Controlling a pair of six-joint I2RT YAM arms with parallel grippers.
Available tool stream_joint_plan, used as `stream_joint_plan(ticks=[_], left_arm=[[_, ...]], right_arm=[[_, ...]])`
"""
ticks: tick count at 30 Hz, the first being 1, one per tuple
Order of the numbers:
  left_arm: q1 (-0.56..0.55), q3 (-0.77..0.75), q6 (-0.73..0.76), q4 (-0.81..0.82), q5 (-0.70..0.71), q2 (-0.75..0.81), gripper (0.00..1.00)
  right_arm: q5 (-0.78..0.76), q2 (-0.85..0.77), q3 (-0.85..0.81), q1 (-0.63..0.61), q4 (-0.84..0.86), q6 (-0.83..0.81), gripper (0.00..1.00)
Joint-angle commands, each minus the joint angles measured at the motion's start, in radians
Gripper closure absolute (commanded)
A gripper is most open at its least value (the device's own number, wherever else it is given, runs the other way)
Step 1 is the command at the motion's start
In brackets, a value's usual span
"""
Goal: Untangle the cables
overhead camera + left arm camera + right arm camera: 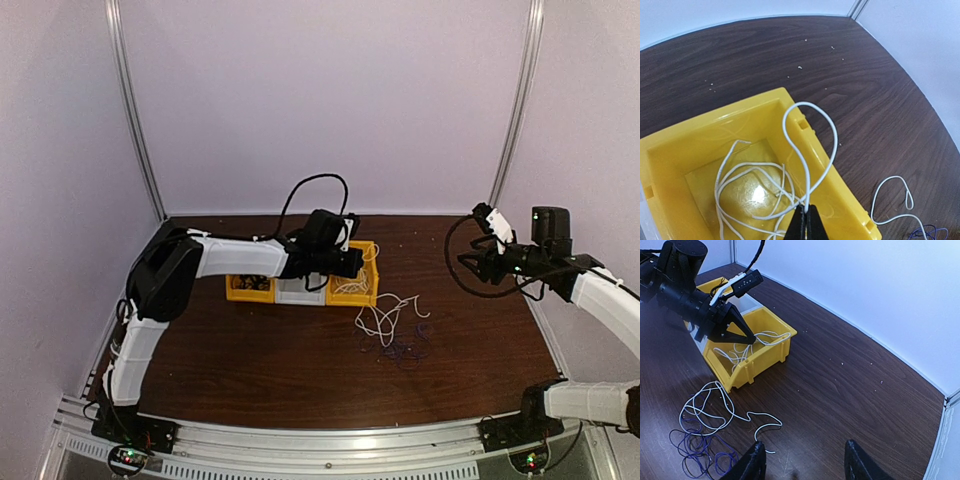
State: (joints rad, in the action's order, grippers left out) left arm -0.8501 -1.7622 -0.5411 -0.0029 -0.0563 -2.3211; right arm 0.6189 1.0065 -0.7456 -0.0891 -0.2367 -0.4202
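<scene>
My left gripper (809, 207) is shut on a white cable (807, 103), pinching a loop of it over the right-hand yellow bin (740, 120). More coils of white cable lie inside the bin. In the top view this gripper (358, 262) hangs over that bin (370, 292). More white cable (385, 315) lies loose on the table beside the bin, overlapping a dark purplish cable (405, 350). I cannot tell whether it joins the cable in the bin. My right gripper (804, 444) is open and empty, raised at the right, away from the white cable (705, 405) and the purplish one (695, 445).
A second yellow bin (250, 288) with dark items and a pale bin (300, 291) stand in a row left of the cable bin. White walls enclose the table at the back and sides. Small crumbs dot the dark wood.
</scene>
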Motion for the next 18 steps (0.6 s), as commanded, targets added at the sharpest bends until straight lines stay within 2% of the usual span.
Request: stream_joint_plan(ticks=[1, 6, 10, 18], left_arm=[[-0.027, -0.021, 0.024, -0.089, 0.119, -0.033, 1.00], [-0.060, -0.017, 0.064, -0.175, 0.214, -0.006, 1.00], [-0.090, 0.055, 0.079, -0.180, 0.261, 0.072, 1.00], [-0.101, 0.153, 0.070, -0.185, 0.247, 0.183, 1.00]], right_arm=[[0.004, -0.005, 0.014, 0.009, -0.005, -0.011, 0.46], [0.018, 0.000, 0.012, 0.008, -0.015, -0.024, 0.46], [0.020, -0.002, 0.012, 0.008, -0.014, -0.024, 0.46], [0.025, 0.001, 0.011, 0.008, -0.019, -0.027, 0.46]])
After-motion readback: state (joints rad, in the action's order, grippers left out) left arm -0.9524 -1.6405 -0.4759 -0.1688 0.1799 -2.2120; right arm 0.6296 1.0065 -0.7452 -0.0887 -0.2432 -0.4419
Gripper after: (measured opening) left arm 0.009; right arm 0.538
